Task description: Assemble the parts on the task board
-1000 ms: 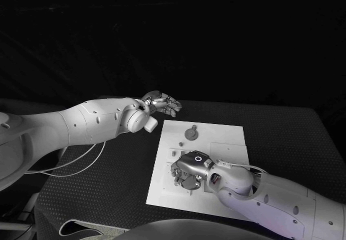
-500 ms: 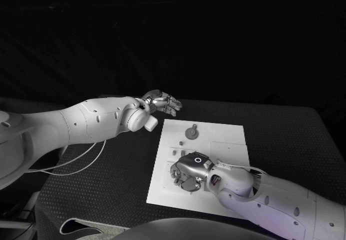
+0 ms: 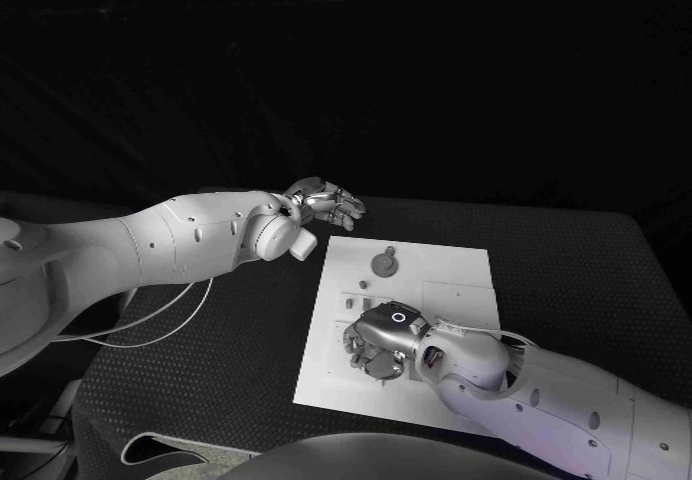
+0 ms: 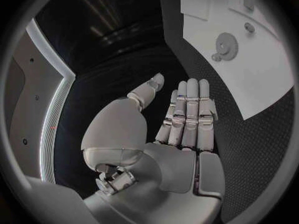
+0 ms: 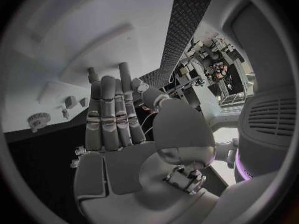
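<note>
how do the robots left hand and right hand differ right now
The silver left hand hovers over the black table, beyond the far left corner of the white task board; the silver right hand is low over the board's near part. The left hand's fingers lie straight and side by side, holding nothing; whether the right hand grips a part cannot be told. Both are silver hands on white arms.

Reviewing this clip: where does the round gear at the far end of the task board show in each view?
Head view: the gear lies near the far end of the task board.
Left wrist view: the gear lies on the white board.
Right wrist view: probably the toothed disc by the board's edge.
Shared landmark: the white task board.
</note>
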You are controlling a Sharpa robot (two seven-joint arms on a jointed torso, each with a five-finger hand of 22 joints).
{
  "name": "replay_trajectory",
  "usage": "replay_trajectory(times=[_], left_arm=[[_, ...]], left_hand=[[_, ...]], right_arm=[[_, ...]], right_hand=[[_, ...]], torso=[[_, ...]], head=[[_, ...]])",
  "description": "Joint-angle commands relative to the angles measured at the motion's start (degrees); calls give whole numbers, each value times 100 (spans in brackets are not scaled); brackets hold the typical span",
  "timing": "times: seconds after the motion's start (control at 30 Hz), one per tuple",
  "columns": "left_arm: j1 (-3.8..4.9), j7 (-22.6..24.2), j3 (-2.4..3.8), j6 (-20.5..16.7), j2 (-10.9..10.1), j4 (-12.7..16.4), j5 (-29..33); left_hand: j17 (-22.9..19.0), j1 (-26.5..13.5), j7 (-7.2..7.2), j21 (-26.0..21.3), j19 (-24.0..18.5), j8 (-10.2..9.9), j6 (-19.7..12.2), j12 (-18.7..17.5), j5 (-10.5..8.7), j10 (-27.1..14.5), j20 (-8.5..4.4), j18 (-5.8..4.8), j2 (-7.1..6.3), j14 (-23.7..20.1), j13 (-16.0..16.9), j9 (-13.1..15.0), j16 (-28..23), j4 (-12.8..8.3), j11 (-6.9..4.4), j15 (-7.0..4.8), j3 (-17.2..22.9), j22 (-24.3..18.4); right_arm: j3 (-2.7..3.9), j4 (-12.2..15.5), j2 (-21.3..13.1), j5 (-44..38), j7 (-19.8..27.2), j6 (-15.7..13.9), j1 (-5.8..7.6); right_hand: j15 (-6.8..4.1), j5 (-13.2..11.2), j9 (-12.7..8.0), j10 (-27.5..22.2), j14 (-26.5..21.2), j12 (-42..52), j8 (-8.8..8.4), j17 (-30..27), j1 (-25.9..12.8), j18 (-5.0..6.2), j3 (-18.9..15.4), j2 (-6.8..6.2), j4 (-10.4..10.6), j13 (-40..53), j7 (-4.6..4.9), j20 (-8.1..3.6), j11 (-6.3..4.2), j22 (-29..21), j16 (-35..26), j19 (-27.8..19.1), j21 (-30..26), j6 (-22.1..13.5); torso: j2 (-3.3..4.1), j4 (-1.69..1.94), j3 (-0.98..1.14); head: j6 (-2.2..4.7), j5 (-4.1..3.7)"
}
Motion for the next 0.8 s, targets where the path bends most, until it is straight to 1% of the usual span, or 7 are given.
replay_trajectory(times=[0.03,0.23,0.4,0.47,0.6,0.73,0.8], left_arm=[[7,45,3,75,6,13,37],[7,45,3,77,6,13,37],[7,44,3,74,4,12,37],[7,44,3,74,5,14,37],[7,44,3,72,8,16,37],[7,43,3,73,8,18,37],[7,42,3,72,6,17,37]], left_hand=[[8,-38,-10,12,9,38,-20,-2,18,-19,9,36,16,18,-8,-9,-24,17,-16,31,-27,-10],[12,-37,-10,12,9,40,-20,-2,18,-19,9,36,17,18,-8,-10,-27,17,-16,31,-27,-11],[14,-34,-10,12,8,41,-20,-2,19,-19,8,37,17,19,-9,-10,-29,15,-16,30,-27,-12],[15,-34,-10,12,8,42,-20,-2,18,-19,8,36,16,19,-9,-10,-29,15,-16,30,-27,-13],[17,-34,-10,12,9,43,-20,-2,18,-19,8,36,16,19,-9,-11,-31,15,-16,30,-28,-13],[19,-34,-10,13,9,44,-21,-2,18,-18,9,36,16,20,-9,-11,-32,15,-16,30,-28,-14],[20,-34,-10,13,9,44,-21,-2,18,-18,9,36,16,20,-9,-11,-33,15,-16,30,-28,-15]], right_arm=[[-12,-26,7,-81,25,131,-16],[-16,-37,-1,-151,5,133,-16],[-25,-47,3,-148,27,220,-16],[-44,-58,11,-134,38,259,-16],[-138,-103,37,-79,60,282,-16],[-164,-164,74,35,104,262,-16],[-167,-186,82,118,136,282,-16]], right_hand=[[-48,19,7,109,1,14,15,-1,98,77,21,74,2,11,-13,11,-61,135,29,34,20,27],[-48,19,10,108,0,12,14,-2,102,76,22,72,1,14,-13,10,-62,135,29,32,21,27],[-48,19,13,108,0,11,14,-2,106,76,23,70,1,16,-14,10,-62,135,30,31,22,27],[-48,18,14,108,-1,11,14,-3,105,76,22,68,2,17,-14,10,-61,135,30,30,22,27],[-46,19,17,104,-6,7,11,-4,101,76,19,67,4,19,-11,13,-59,134,28,25,21,24],[-33,18,22,68,-30,-22,-13,-11,71,74,4,65,5,21,3,22,-43,132,21,1,15,-7],[-15,18,16,-12,-47,-75,-57,-16,56,77,-24,6,4,10,29,25,-15,134,18,-11,19,-72]], torso=[[0,-2,-1],[0,2,0],[-2,1,1],[-1,0,-1],[-1,-1,-2],[0,2,0],[0,3,2]], head=[[-1,0],[1,-3],[1,-8],[-2,-8],[0,-14],[2,-22],[2,-24]])
